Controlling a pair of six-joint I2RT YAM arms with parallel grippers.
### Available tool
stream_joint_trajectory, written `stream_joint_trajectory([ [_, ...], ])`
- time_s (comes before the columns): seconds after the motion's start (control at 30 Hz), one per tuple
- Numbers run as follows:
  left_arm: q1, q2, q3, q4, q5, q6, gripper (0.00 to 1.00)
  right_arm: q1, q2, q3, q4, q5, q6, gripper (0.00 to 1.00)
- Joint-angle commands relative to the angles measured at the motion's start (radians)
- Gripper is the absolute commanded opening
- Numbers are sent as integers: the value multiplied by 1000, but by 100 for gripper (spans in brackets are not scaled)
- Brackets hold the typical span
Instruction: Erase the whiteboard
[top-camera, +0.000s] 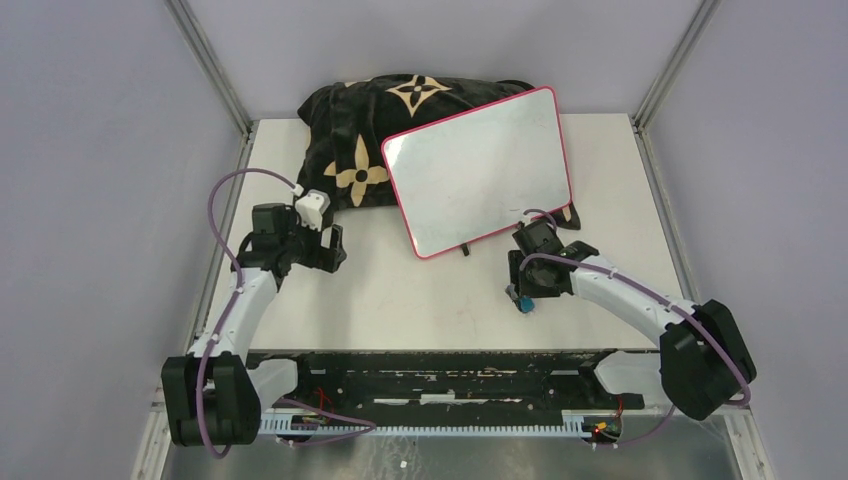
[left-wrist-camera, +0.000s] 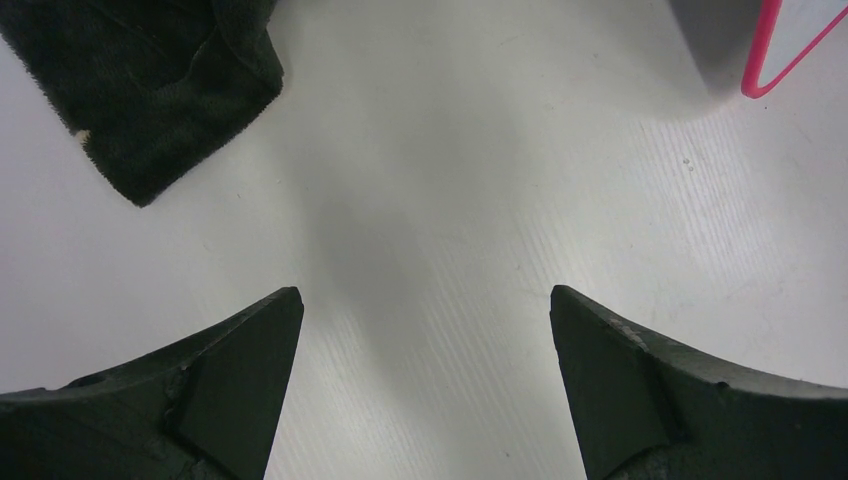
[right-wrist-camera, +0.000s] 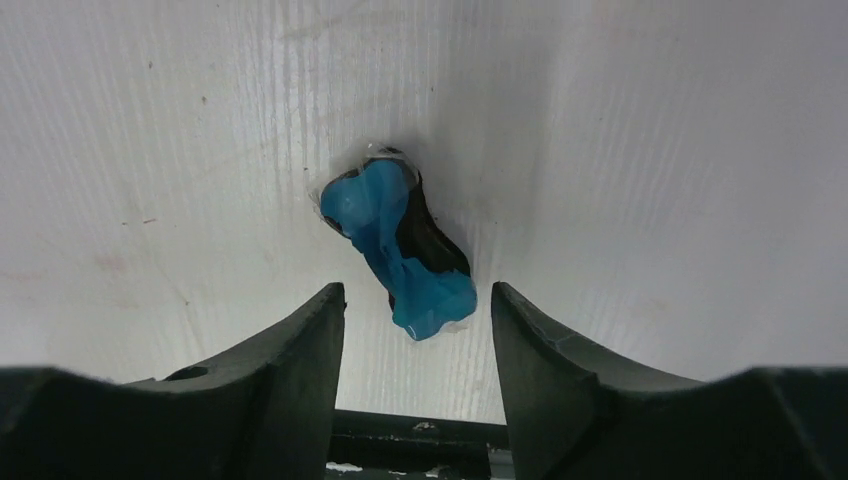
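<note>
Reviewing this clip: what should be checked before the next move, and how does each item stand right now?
1. Whiteboard free of writing: ok, no marks seen from above.
2. Blue eraser free of the right gripper: ok, it lies on the table between parted jaws, with gaps on both sides.
3. Left gripper empty: ok, open, nothing between the jaws.
4. Whiteboard steady: cannot tell, its far part overlaps the black cushion.
5. Clearance between right gripper and whiteboard's near edge: cannot tell, they sit close in the top view.
</note>
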Motion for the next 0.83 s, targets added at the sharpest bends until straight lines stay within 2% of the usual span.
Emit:
stream_joint_trajectory([
  [0.0, 4, 24, 5, 78, 19, 35, 99, 5, -43, -2, 83, 30, 12, 64],
  [0.4, 5, 40, -17, 119, 27, 29, 99, 5, -210, -15, 76, 152, 24, 68],
  [0.63, 4, 59, -5, 129, 26, 22, 99, 4, -316, -72, 116, 205, 34, 66],
  [0.8, 4, 48, -14, 160, 26, 13, 99, 5, -320, -68, 95, 236, 45, 67],
])
